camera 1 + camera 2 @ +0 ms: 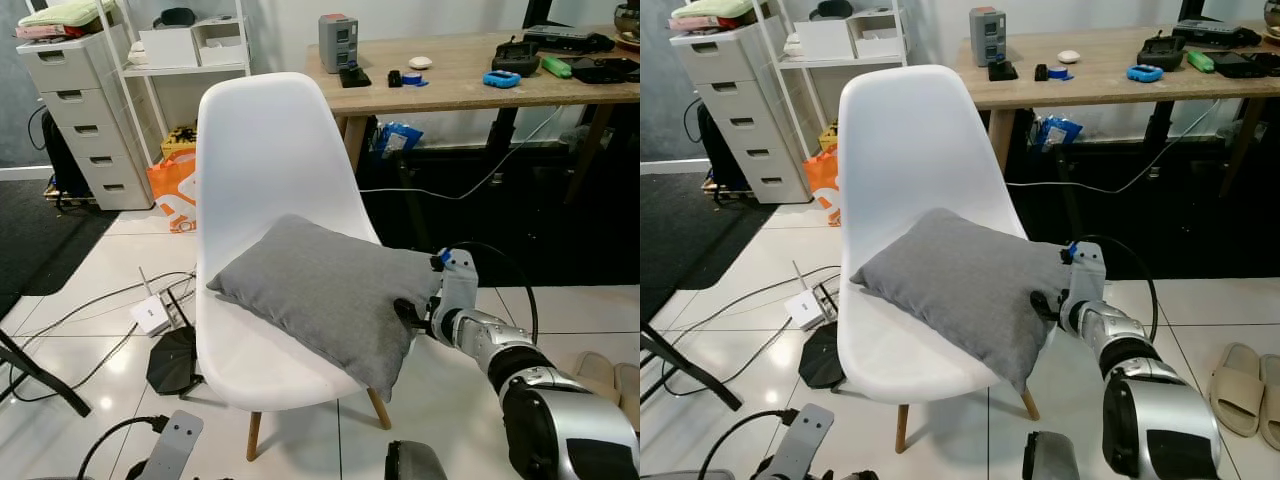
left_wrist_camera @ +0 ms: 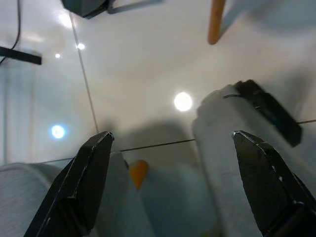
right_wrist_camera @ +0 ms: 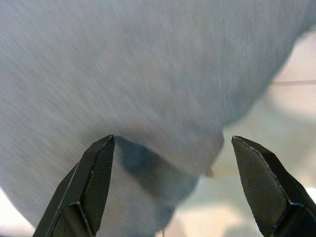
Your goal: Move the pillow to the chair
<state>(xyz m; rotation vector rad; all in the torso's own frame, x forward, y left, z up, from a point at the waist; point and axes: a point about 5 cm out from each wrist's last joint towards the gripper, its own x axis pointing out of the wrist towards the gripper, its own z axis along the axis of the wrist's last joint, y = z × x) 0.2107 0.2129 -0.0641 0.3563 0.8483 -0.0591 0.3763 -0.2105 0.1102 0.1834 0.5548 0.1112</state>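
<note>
**Pillow resting on the chair seat, right tool spread beside it**

The grey pillow (image 1: 325, 290) lies across the seat of the white shell chair (image 1: 265, 150), one corner near the seat's left edge, another hanging past the front right edge toward the tiled floor (image 1: 90, 370). It is a plump rectangle in plain woven grey fabric, faintly ribbed, with soft rounded corners and a sagging belly.

It looks light, soft and limp: it should crumple under a pinch and droop from whatever point is held. The fabric seems matte enough not to slip. A corner or a bunched fold along an edge would probably give the surest hold, since the broad middle offers nothing to bite.

The right tool (image 1: 408, 313) sits at the pillow's right edge, its fingers (image 3: 91, 190) spread wide with the cloth just ahead and nothing pinched between them. The left tool (image 2: 173, 192) hangs low over the floor, fingers apart and empty.
</note>
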